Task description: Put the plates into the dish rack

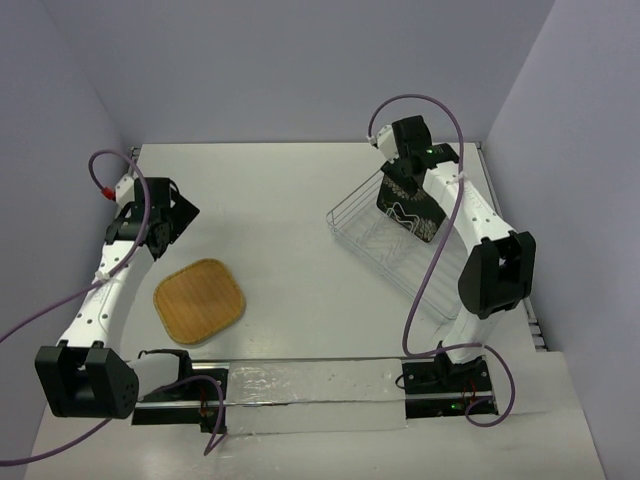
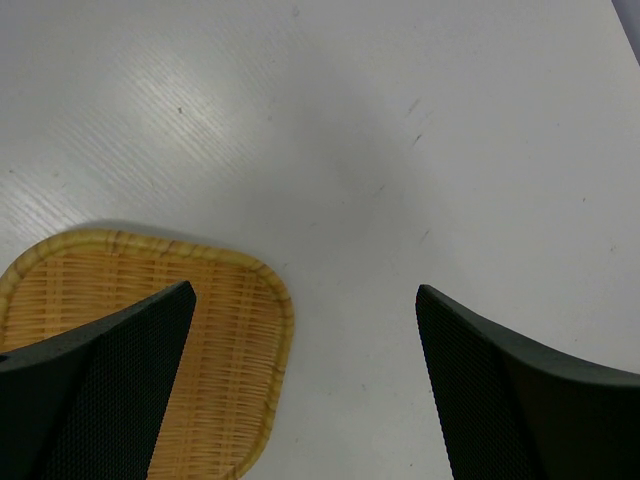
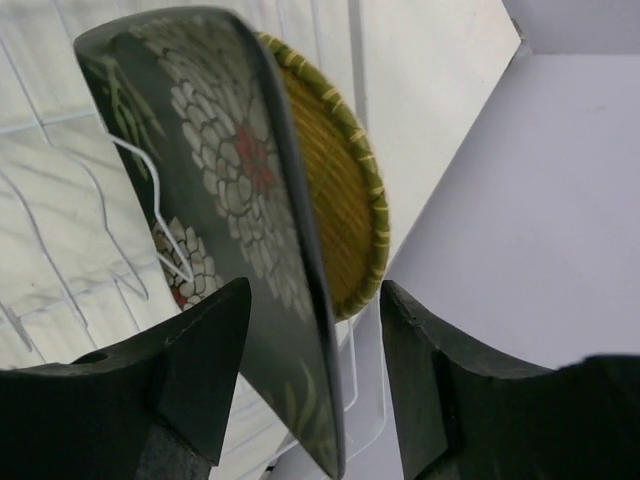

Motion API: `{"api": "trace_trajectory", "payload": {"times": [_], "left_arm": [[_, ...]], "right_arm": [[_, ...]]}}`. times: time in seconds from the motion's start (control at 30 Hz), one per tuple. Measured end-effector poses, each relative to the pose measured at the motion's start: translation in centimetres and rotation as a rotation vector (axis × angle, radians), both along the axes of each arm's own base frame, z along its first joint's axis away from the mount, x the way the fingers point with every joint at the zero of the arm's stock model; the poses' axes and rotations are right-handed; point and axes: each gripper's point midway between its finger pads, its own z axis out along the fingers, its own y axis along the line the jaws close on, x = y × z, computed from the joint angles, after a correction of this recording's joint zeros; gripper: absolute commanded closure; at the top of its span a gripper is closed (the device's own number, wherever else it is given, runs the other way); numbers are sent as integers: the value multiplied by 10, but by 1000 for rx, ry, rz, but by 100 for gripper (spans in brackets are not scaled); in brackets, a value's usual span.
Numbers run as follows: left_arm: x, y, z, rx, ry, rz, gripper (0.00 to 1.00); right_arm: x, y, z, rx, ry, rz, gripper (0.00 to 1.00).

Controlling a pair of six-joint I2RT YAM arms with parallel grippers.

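Observation:
The dish rack [image 1: 385,245], a white wire basket, stands at the right of the table. The black flowered plate [image 1: 410,210] stands on edge in it, and in the right wrist view [image 3: 220,170] the round woven yellow plate [image 3: 335,180] stands just behind it. My right gripper [image 3: 315,290] is open, its fingers on either side of the black plate's edge with gaps on both sides. The tan-orange rounded-square plate [image 1: 200,300] lies flat on the table at the left and looks woven in the left wrist view [image 2: 120,340]. My left gripper [image 2: 305,300] is open and empty above the table just beyond it.
The side walls stand close to the table at left and right. A pale strip [image 1: 300,385] lies along the near edge between the arm bases. The right arm's cable [image 1: 440,260] hangs over the rack's near side.

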Motion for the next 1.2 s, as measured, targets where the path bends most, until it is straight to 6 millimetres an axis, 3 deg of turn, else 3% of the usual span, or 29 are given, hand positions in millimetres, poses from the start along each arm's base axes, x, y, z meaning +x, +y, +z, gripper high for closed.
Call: {"api": "trace_trajectory", "payload": {"times": [0.17, 0.33, 0.5, 0.6, 0.73, 0.87, 1.0, 1.1, 1.2], "left_arm": [[-17, 7, 0, 1, 18, 62, 1], [-37, 20, -11, -9, 78, 157, 1], [-68, 44, -32, -54, 137, 295, 1], [-91, 58, -40, -81, 150, 389, 1], [-106, 62, -47, -114, 155, 444, 1], [-114, 62, -62, -142, 184, 470, 1], [-122, 60, -74, -158, 201, 476, 1], [-126, 61, -78, -162, 196, 483, 1], [-131, 60, -86, -173, 193, 491, 1]], "right_arm": [[7, -3, 7, 6, -47, -46, 17], [17, -9, 27, 17, -132, -114, 13], [25, -5, 54, 87, -209, -147, 8], [34, 2, 86, 173, -307, -166, 0], [37, 22, 136, 368, -431, -162, 0], [31, 61, 180, 629, -496, -83, 0], [8, 127, 194, 833, -433, 63, 0], [-16, 188, 185, 923, -333, 187, 0], [-50, 250, 159, 1018, -171, 303, 0]]}}
